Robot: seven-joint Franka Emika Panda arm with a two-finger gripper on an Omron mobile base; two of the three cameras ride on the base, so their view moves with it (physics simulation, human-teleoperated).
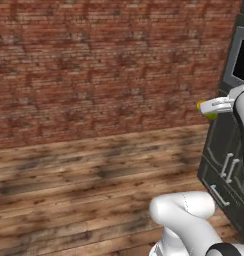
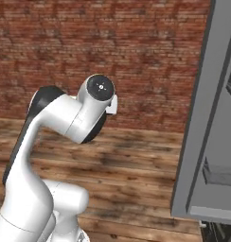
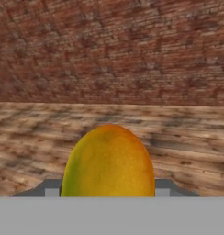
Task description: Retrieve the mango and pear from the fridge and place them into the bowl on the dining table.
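Brick wall [image 3: 112, 46] and wood floor [image 3: 187, 151] lie ahead; the tool [image 1: 210, 107] grips the mango [image 3: 109, 160] midair beside the fridge [image 2: 207, 142]. A jolt while driving could shake it loose.

The mango [image 3: 108, 161] is held between the fingers of the gripper [image 1: 208, 107] — above the wooden floor [image 1: 84, 190], before the brick wall [image 1: 94, 65]. To the right stands a dark cabinet [image 1: 229, 165]; the fridge [image 2: 207, 118] is seen at the right of the right base view.
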